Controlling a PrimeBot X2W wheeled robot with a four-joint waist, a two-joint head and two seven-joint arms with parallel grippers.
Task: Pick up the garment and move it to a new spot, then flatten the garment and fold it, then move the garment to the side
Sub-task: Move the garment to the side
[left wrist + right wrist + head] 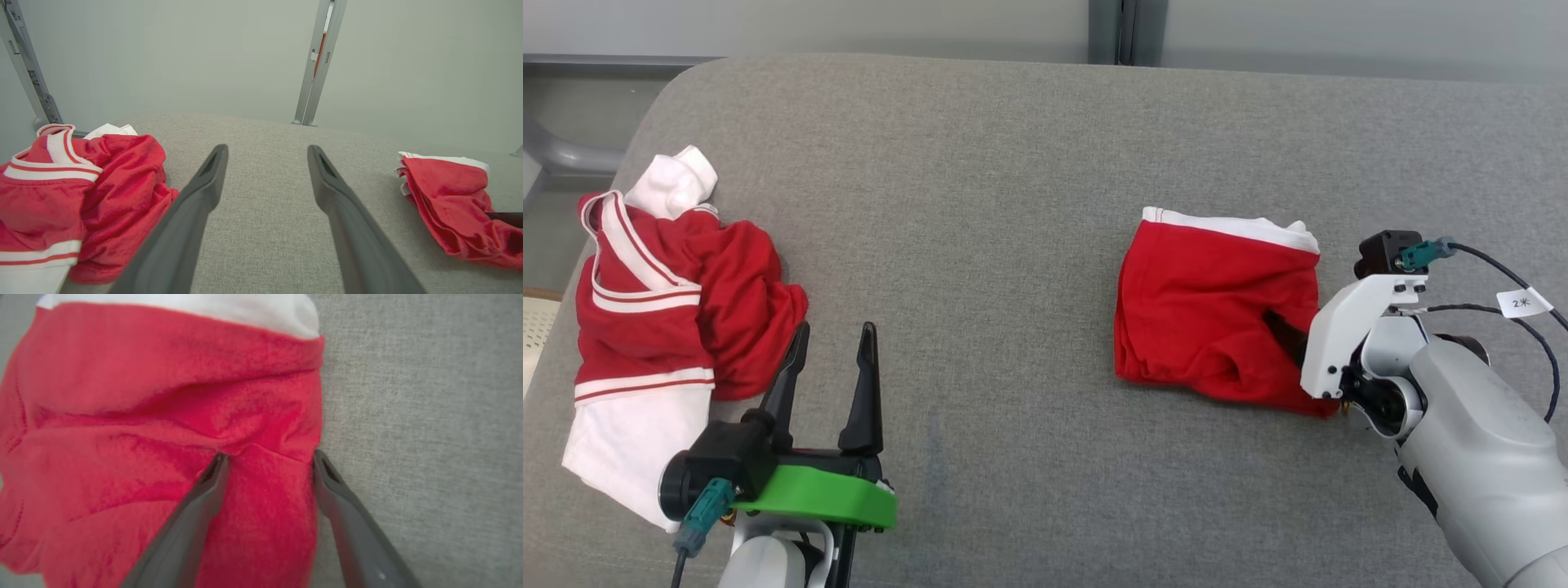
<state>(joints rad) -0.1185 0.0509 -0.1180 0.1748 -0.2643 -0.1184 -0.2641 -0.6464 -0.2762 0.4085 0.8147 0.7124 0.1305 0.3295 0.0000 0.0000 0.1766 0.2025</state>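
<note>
Folded red garment (1217,306) lies right on the grey cushion (1013,204). Right gripper (269,457) is spread, straddling its right edge, probably to slide it aside. Left gripper (836,327) is spread and empty beside the crumpled pile (662,318), near left.

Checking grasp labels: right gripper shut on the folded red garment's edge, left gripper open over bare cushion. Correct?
No. The right gripper is open, not shut: the right wrist view shows its fingers spread at the edge of the folded red garment. The left gripper is open over bare cushion, as stated.
</note>
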